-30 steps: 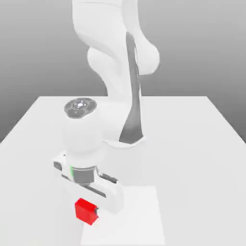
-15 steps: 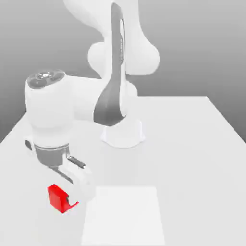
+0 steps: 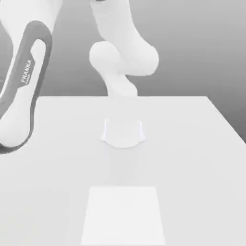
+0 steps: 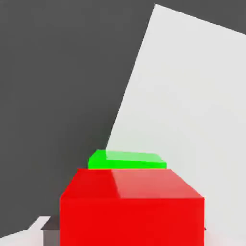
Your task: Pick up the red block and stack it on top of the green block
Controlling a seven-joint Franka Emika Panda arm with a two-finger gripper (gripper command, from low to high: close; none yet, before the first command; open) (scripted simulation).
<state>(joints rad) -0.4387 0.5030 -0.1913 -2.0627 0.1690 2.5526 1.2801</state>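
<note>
The red block (image 4: 132,206) sits very close in the hand view, with its top face and one side face showing. Just beyond it lies the green block (image 4: 127,161), of which a thin strip of the top face shows over the red block's far edge. I cannot tell whether the two blocks touch. In the exterior view, a big white arm link (image 3: 21,81) with grey trim and FRANKA lettering hangs at the exterior view's left edge.
The white table (image 3: 192,144) carries the arm's round base (image 3: 123,132) at its middle and a brighter white square patch (image 3: 124,214) near the front. In the hand view, the table's edge (image 4: 129,96) runs diagonally against dark floor (image 4: 57,72).
The arm has swung towards the exterior view's left. The hand and the red block it carried have left that view, and a large arm link now stands there.
</note>
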